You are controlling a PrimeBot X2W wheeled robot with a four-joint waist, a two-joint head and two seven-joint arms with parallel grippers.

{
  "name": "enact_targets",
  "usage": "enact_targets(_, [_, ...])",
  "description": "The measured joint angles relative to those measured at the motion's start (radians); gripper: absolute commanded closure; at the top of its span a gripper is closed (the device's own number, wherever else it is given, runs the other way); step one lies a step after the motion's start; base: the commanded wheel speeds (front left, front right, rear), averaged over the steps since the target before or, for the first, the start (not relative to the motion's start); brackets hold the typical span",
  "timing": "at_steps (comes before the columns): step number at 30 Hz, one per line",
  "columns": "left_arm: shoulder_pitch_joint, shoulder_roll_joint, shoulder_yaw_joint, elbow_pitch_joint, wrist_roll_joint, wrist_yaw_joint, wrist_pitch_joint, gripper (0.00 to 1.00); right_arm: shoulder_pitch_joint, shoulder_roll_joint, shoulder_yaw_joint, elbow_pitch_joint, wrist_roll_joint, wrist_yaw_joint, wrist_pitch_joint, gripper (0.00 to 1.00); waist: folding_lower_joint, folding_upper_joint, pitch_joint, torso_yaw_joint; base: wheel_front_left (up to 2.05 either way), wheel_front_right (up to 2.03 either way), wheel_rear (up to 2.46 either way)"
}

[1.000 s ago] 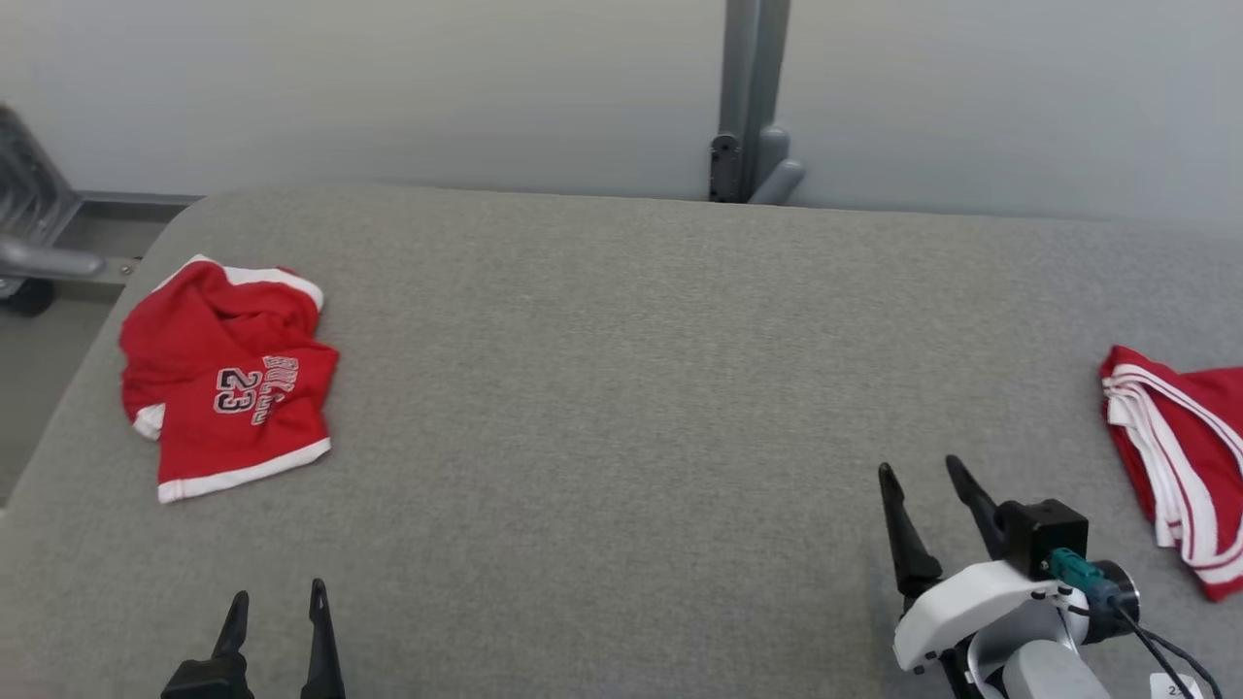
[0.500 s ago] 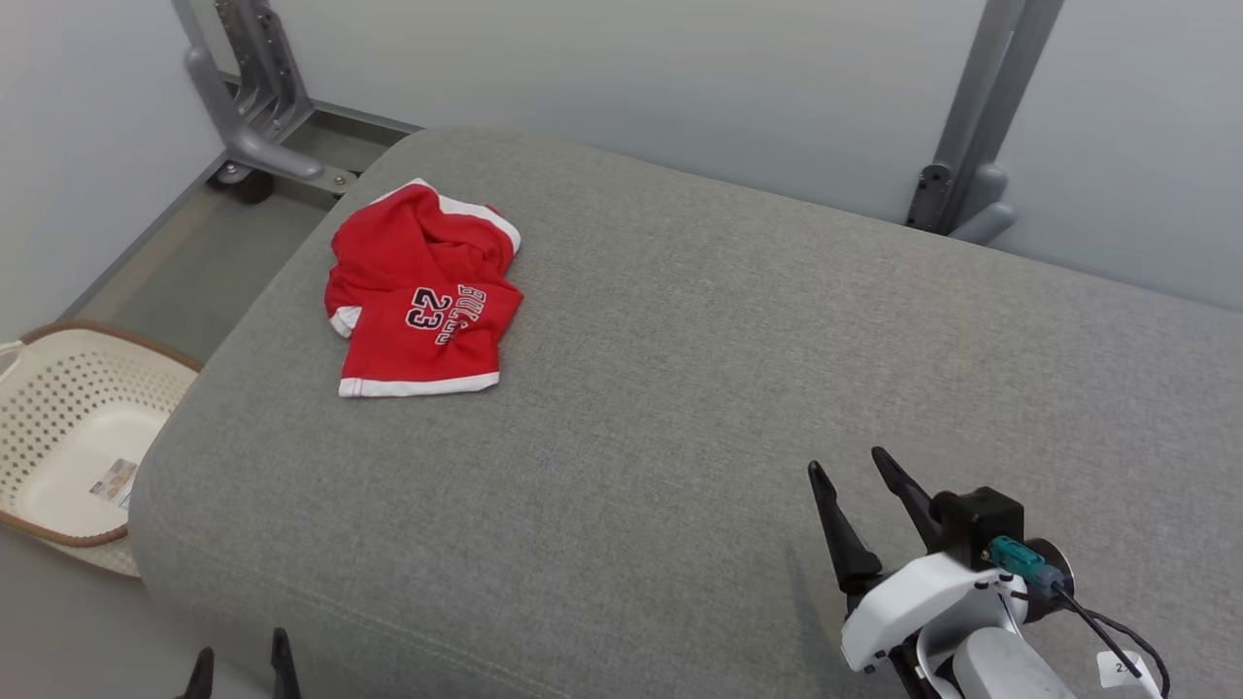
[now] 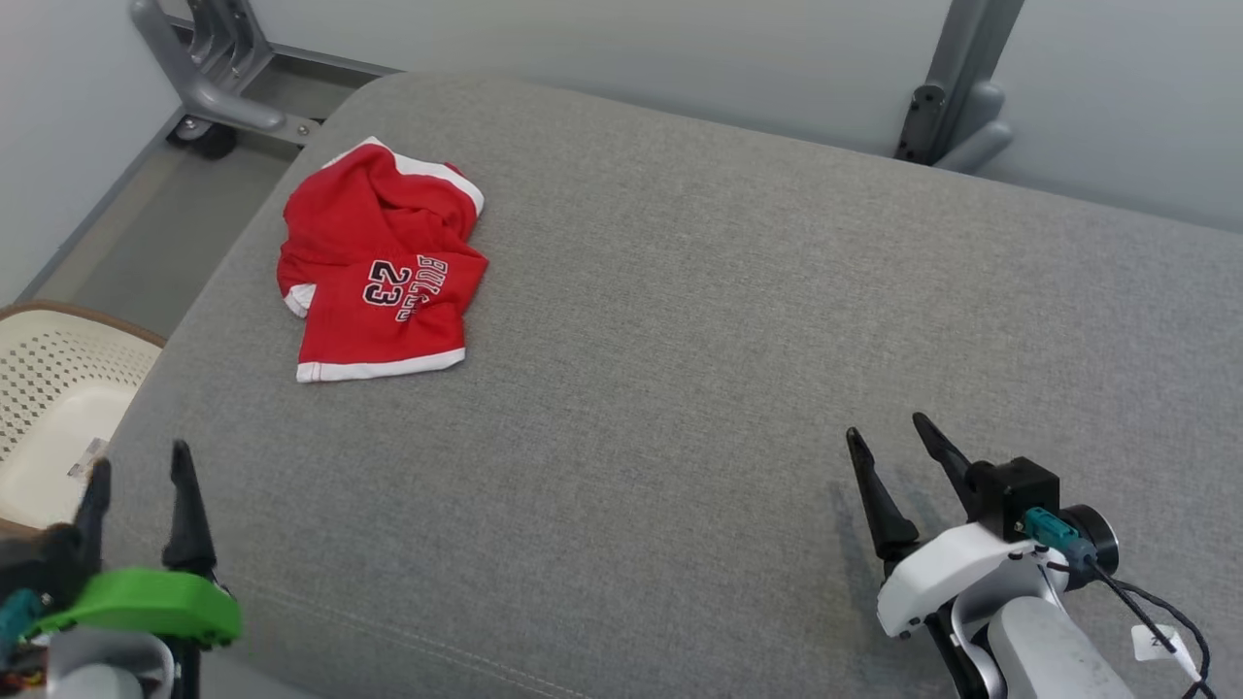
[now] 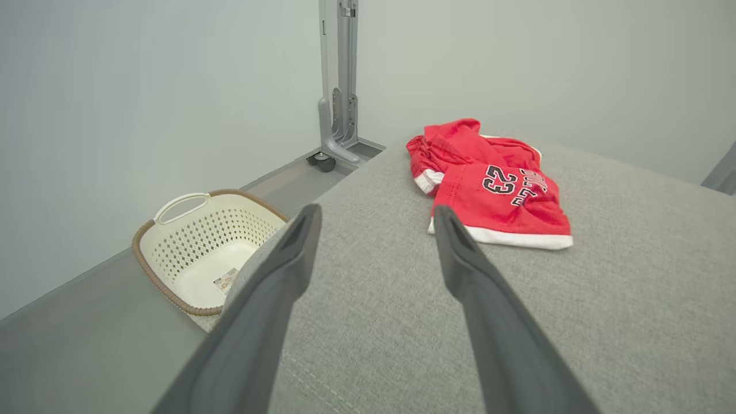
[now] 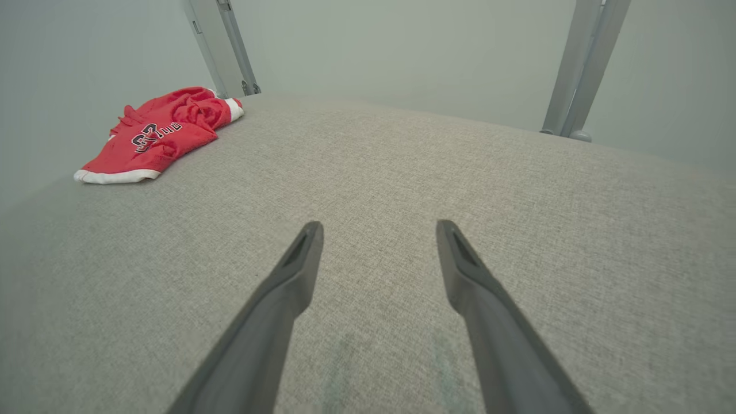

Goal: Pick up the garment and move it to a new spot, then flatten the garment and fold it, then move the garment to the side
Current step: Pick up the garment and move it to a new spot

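Both pairs of jaws stand wide apart with nothing between them. The left gripper [image 3: 138, 458] hovers at the near left corner of the cushion, and the right gripper [image 3: 886, 427] hovers over bare fabric at the near right, its fingers pointing toward the far side. A green collar [image 3: 146, 602] sits behind the left fingers. A teal plug [image 3: 1047, 529] and a small white tag [image 3: 1152, 643] hang at the right wrist, and the tag's writing is too small to read. The only clear writing is on the garment [image 3: 379, 282]: a black "23" outlined in white, and beside it a word that looks like "BULLS", partly lost in a crease. The work surface is a broad padded cushion [image 3: 699, 291] covered in grey woven cloth, with a rounded edge and a seam along its near side. Pale walls close the room behind it, with grey metal posts [image 3: 957, 78] at the far side and a wheeled foot [image 3: 209, 97] on the floor at the far left. A cream perforated basket [image 3: 49, 388] with a brown rim stands on the floor to the left, and the sticker inside it is unreadable. The garment lies crumpled at the far left of the cushion, well apart from both grippers. It is red, bunched at its far end, with white trim along its near hem.
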Motion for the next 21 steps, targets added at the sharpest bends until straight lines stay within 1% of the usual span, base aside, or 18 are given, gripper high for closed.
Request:
enact_targets(3, [-0.067, 0.069, -0.031, -0.013, -0.048, 0.0, 0.0, 0.0, -0.002, -0.009, -0.014, -0.01, -0.003, 0.0, 0.0, 0.0, 0.0, 0.0, 0.029, -0.024, 0.0, 0.0, 0.0])
enact_targets(6, [-0.152, 0.147, -0.089, 0.031, -0.097, 0.0, 0.009, 0.0, -0.008, -0.023, -0.016, -0.013, -0.009, 0.0, 0.0, 0.0, 0.0, 0.0, 0.059, -0.048, 0.0, 0.0, 0.0])
enact_targets(9, [-0.256, 0.217, -0.161, 0.078, -0.156, 0.0, 0.063, 0.0, -0.033, -0.031, -0.015, -0.02, -0.012, 0.0, 0.0, 0.0, 0.0, 0.0, 0.091, -0.072, 0.0, 0.0, 0.0])
enact_targets(11, [-0.318, 0.243, -0.208, 0.107, -0.201, 0.0, 0.101, 0.0, -0.044, -0.034, -0.016, -0.03, -0.019, 0.0, 0.0, 0.0, 0.0, 0.0, 0.113, -0.089, 0.0, 0.0, 0.0])
enact_targets(12, [-0.346, 0.254, -0.223, 0.121, -0.227, 0.0, 0.112, 0.0, -0.045, -0.036, -0.017, -0.033, -0.019, 0.0, 0.0, 0.0, 0.0, 0.0, 0.124, -0.098, 0.0, 0.0, 0.0])
enact_targets(13, [-0.402, 0.285, -0.257, 0.157, -0.272, -0.002, 0.136, 0.0, -0.047, -0.049, -0.021, -0.04, -0.02, 0.0, 0.0, 0.0, 0.0, 0.0, 0.148, -0.114, 0.0, 0.0, 0.0])
enact_targets(14, [-0.424, 0.299, -0.273, 0.174, -0.295, -0.002, 0.143, 0.0, -0.051, -0.055, -0.024, -0.046, -0.022, 0.0, 0.0, 0.0, 0.0, 0.0001, 0.16, -0.122, 0.0, 0.0, 0.0])
enact_targets(19, [-0.484, 0.334, -0.339, 0.271, -0.423, -0.003, 0.209, 0.0, -0.081, -0.074, -0.036, -0.088, -0.035, 0.0, 0.0, 0.0, 0.0, 0.0001, 0.224, -0.164, 0.0, 0.0, 0.0])
enact_targets(21, [-0.489, 0.337, -0.354, 0.31, -0.474, -0.003, 0.216, 0.0, -0.091, -0.085, -0.043, -0.107, -0.036, 0.0, 0.0, 0.0, 0.0, 0.0001, 0.249, -0.182, 0.0, 0.0, 0.0])
